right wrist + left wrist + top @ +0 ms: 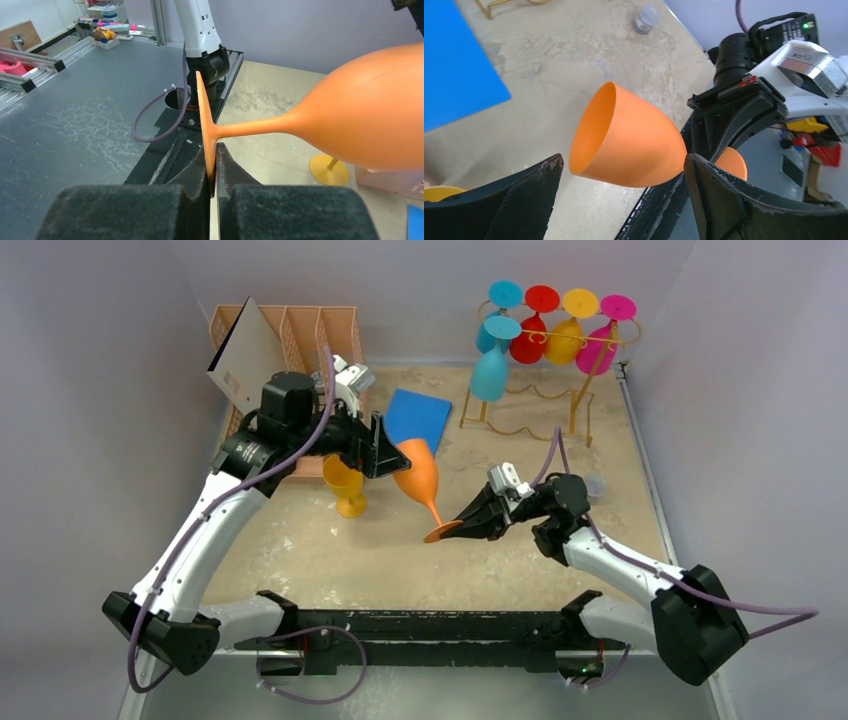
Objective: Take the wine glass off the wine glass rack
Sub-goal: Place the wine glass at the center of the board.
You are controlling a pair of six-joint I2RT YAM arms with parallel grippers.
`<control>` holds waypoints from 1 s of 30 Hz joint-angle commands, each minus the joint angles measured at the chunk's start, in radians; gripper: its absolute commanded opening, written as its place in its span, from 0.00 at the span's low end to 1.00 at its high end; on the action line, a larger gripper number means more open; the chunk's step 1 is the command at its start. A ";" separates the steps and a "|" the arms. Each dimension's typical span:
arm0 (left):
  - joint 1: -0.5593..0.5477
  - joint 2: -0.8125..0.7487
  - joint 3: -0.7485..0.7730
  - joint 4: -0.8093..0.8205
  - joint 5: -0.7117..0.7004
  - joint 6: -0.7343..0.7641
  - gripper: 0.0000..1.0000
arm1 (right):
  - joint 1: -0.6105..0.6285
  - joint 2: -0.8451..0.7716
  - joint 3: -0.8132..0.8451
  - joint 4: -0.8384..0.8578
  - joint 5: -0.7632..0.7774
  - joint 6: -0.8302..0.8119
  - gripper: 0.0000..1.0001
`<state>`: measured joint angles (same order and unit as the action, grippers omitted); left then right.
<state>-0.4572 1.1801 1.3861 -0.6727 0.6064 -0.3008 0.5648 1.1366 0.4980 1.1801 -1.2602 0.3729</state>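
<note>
Orange wine glass (pixel 420 476), tilted: right gripper (pixel 214 170) clamped on the rim of its foot; left gripper (pixel 623 162), jaws spread apart, flanking the bowl.

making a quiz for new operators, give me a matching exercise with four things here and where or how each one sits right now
Things
1. orange wine glass
2. yellow wine glass by the peach organizer
3. red wine glass
4. blue sheet

States
A. hangs bowl-down on the wine glass rack
B. lies flat on the table
C. foot pinched in the right pincer
D. stands upright on the table

Pairs: 1-C, 2-D, 3-A, 4-B
</note>
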 commanded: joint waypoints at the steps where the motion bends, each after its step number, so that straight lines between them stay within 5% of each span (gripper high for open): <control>1: 0.035 0.006 0.025 0.120 0.234 0.003 0.89 | 0.004 -0.049 -0.017 0.054 -0.018 -0.005 0.00; 9: 0.093 0.067 0.030 0.226 0.549 -0.043 0.79 | 0.004 -0.102 -0.045 0.044 -0.013 0.011 0.00; 17: 0.101 0.124 0.025 0.210 0.633 -0.034 0.78 | 0.004 -0.131 -0.033 0.037 -0.016 0.024 0.00; 30: 0.102 0.156 0.001 0.260 0.827 -0.047 0.43 | 0.004 -0.088 -0.042 0.090 0.048 0.026 0.00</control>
<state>-0.3573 1.3491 1.3861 -0.4618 1.3144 -0.3485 0.5694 1.0298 0.4538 1.1870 -1.2697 0.3904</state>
